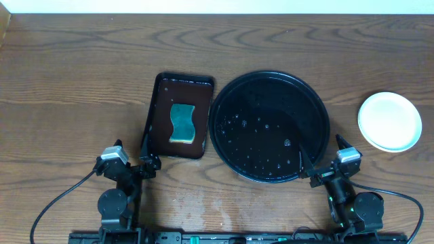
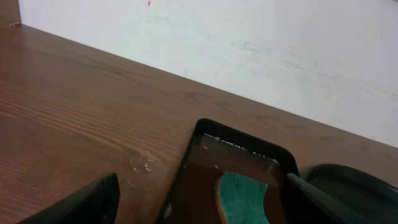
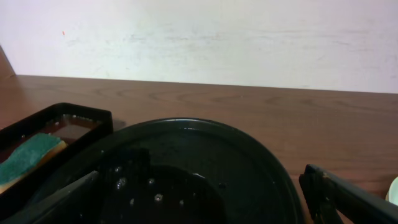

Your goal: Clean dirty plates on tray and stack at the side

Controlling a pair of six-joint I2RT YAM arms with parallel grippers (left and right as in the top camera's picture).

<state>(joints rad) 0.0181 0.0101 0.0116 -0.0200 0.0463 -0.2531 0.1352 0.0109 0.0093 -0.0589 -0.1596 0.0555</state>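
The large round black tray (image 1: 234, 146) sits mid-table, speckled with droplets, with no plates on it. It also shows in the right wrist view (image 3: 249, 155). A stack of pale plates (image 1: 389, 120) lies on the table at the far right; I see only the white top plate. My left gripper (image 1: 145, 146) is open and empty at the near-left corner of the rectangular tray; in the left wrist view (image 2: 199, 205) its fingers straddle that tray's edge. My right gripper (image 1: 319, 157) is open and empty at the round tray's near-right rim, its fingers (image 3: 205, 199) wide apart.
A small rectangular dark tray (image 1: 157, 108) holds a teal sponge (image 1: 182, 123), left of the round tray; the sponge also shows in the left wrist view (image 2: 244, 198). A wall runs along the table's far edge.
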